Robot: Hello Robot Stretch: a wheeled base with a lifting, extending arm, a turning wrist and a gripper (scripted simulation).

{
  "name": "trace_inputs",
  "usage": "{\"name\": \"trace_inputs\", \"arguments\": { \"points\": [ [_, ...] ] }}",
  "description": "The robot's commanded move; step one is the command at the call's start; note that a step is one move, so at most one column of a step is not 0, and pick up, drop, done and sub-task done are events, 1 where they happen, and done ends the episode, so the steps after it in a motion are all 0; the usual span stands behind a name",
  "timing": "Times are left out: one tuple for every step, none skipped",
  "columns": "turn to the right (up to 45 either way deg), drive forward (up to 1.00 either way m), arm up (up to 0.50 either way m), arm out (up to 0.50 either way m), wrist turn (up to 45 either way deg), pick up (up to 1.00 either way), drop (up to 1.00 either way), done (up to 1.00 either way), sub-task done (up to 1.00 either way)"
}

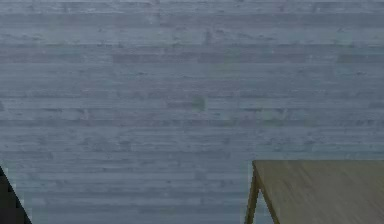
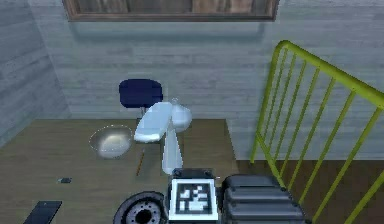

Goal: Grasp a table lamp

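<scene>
Lamp (image 2: 164, 127) on table (image 2: 55, 145) just beyond gripper (image 2: 141, 208), grip on anything unclear

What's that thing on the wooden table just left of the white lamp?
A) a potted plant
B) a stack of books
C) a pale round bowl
C: a pale round bowl lies on the table just left of the lamp in the arm side view.

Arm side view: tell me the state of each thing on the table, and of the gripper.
table lamp: standing upright on the table, head bent over.
bowl: upright, beside the lamp.
flat dark thing: lying flat on the table.
gripper: cannot tell whether it holds anything.
</scene>
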Motion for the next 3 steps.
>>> {"name": "trace_inputs", "arguments": {
  "points": [
    [0.0, 0.0, 0.0, 0.02, 0.0, 0.0, 0.0, 0.0, 0.0],
    [0.0, 0.0, 0.0, 0.0, 45.0, 0.0, 0.0, 0.0, 0.0],
    [0.0, 0.0, 0.0, 0.0, 45.0, 0.0, 0.0, 0.0, 0.0]
  ]
}}
